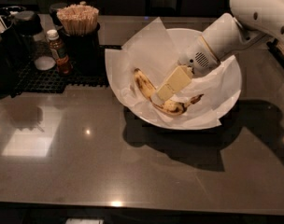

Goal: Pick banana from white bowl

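The white bowl (232, 65) sits at the centre right of the dark countertop, lined with crinkled white paper. A spotted yellow banana (143, 83) with dark ends lies curved across the bowl's floor. My gripper (161, 93) reaches down from the upper right on the white arm (221, 38). Its pale yellow tip rests at the banana's middle and hides that part of the fruit. The banana's two ends show on either side of the gripper.
Left of the bowl, a black mesh mat (53, 78) holds a small brown bottle (60, 53) and a dark cup of wooden stir sticks (78, 20). More black containers (9, 45) stand at the far left. The glossy countertop (132, 171) stretches to the front edge.
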Controlling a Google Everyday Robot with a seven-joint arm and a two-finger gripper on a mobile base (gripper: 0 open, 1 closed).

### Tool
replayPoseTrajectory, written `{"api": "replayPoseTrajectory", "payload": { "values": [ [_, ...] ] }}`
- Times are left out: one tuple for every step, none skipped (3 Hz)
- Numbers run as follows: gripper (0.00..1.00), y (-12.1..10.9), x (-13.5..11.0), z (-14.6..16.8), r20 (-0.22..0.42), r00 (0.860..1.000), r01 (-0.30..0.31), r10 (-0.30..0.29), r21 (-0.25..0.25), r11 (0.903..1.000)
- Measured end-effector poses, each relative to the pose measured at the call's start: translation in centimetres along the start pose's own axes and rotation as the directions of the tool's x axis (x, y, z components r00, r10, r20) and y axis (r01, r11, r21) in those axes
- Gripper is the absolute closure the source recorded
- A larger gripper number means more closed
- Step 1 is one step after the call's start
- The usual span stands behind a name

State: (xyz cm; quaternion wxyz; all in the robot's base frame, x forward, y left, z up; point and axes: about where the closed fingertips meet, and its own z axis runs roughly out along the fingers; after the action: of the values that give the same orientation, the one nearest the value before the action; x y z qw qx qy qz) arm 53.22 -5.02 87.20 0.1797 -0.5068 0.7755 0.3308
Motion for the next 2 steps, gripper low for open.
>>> {"api": "replayPoseTrajectory", "payload": {
  "values": [
    [0.3,-0.24,0.04,0.15,-0.009,1.0,-0.003,0.003,0.0,1.0],
    [0.5,-0.34,0.12,0.27,-0.013,1.0,-0.006,0.006,0.0,1.0]
  ]
}}
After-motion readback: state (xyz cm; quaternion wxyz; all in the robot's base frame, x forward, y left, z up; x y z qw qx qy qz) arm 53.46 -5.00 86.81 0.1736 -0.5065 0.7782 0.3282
